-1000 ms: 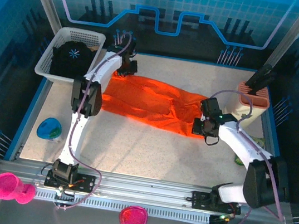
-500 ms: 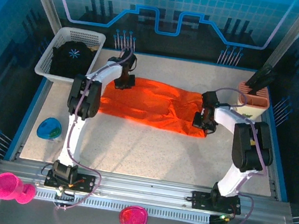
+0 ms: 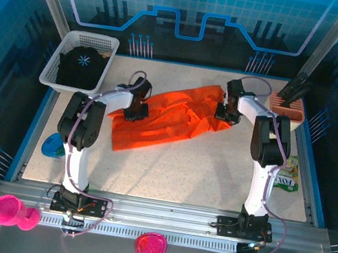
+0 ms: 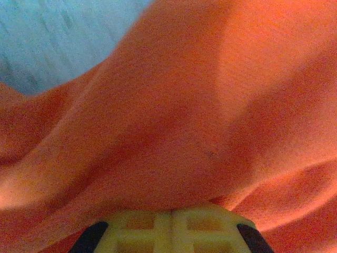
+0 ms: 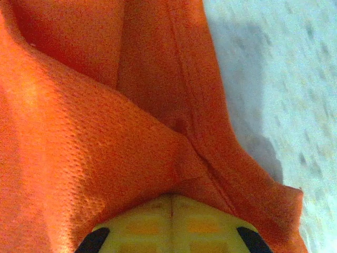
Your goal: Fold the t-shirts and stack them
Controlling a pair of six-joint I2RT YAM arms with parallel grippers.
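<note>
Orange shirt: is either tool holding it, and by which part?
Both hold the orange shirt: the left tool is shut on cloth at its left end, the right tool on its right end.

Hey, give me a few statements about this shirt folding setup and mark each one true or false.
1. The left tool and right tool are each shut on the orange t-shirt. True.
2. The orange t-shirt is folded flat. False: it is rumpled, spread across the table.
3. The black t-shirt sits in the white basket. True.
4. The black t-shirt is stacked on the orange one. False: they are apart.
</note>
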